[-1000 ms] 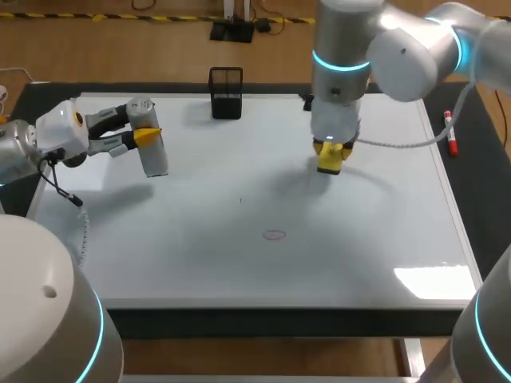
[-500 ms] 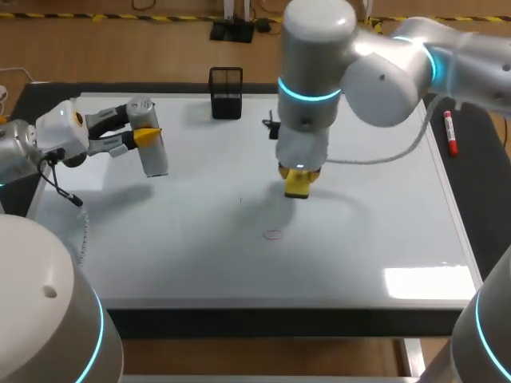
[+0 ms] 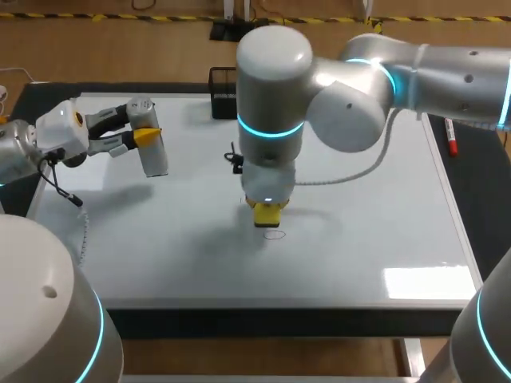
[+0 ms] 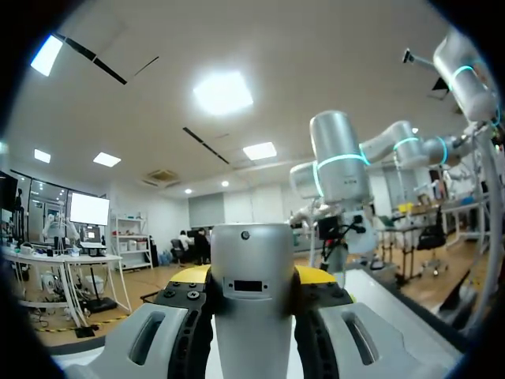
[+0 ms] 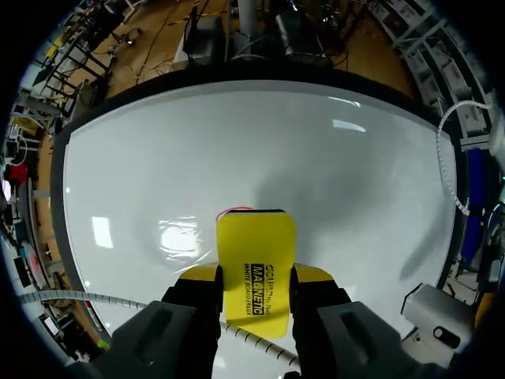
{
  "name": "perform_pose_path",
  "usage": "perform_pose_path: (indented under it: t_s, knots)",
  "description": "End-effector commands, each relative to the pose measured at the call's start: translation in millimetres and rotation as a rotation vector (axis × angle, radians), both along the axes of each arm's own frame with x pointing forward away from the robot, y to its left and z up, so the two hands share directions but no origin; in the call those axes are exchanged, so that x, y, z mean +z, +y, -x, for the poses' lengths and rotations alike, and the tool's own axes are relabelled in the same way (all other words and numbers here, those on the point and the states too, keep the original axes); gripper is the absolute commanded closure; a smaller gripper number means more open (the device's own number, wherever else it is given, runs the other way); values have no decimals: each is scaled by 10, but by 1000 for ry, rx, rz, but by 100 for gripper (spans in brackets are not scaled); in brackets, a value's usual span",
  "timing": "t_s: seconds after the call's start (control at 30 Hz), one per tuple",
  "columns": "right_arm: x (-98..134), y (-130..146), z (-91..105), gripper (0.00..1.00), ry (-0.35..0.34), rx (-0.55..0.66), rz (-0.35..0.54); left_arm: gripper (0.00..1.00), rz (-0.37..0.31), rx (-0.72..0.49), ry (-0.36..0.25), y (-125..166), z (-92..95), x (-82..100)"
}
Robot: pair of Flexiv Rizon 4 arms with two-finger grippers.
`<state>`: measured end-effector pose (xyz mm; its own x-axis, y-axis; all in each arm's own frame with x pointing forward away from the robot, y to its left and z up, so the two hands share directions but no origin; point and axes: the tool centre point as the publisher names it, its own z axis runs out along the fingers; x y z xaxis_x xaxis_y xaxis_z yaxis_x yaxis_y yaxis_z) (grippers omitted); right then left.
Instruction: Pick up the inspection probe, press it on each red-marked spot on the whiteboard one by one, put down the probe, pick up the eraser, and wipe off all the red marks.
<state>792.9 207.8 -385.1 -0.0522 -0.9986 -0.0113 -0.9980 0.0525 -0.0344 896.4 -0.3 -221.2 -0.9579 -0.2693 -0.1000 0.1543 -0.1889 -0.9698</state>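
Our right hand [image 3: 267, 214] pinches the eraser [image 5: 255, 260] from both sides, its front edge just by the red mark [image 3: 274, 234] on the whiteboard [image 3: 375, 231]. Our left hand [image 4: 252, 276] grips the probe [image 4: 252, 304] above the whiteboard's far left corner.

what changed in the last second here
The right gripper, shut on the yellow eraser throughout, swept across the whiteboard to the robot's left and nearer to the robot, ending right at the red mark. Nothing was picked up or let go. The left gripper stayed put at the board's left side, shut on the probe, and the red mark is unwiped.
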Motion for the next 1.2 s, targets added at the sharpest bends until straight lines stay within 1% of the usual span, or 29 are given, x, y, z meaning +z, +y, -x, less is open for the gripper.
perform_pose_path:
  t_s: [0.03, 0.1, 0.17, 0.4, 0.53, 0.77, 0.93, 1.03, 1.2]
  knots:
    - [-59, 129, 95, 100, -6, 12, -8, 100, -1, 1, 0, 2, 6, 13]
    - [-83, 177, 141, 100, -12, 23, -2, 100, -1, 1, 0, 2, 6, 13]
    - [-105, 212, 185, 100, -6, 31, -15, 100, -1, 1, 0, 2, 6, 13]
    - [-222, 228, 282, 100, -28, 60, 30, 100, -1, 1, 0, 2, 6, 13]
    - [-289, 181, 305, 100, -21, 48, 19, 100, -1, 1, 0, 2, 6, 13]
    - [-321, 155, 347, 100, -17, 52, 13, 100, -1, 1, 0, 2, 6, 13]
    - [-341, 119, 369, 100, -21, 55, 21, 100, -1, 1, 0, 2, 6, 13]
    - [-385, 77, 366, 100, -15, 43, 28, 100, -1, 1, 0, 2, 6, 13]
    - [-387, -7, 364, 100, -18, 26, 38, 100, -1, 1, 0, 2, 6, 13]
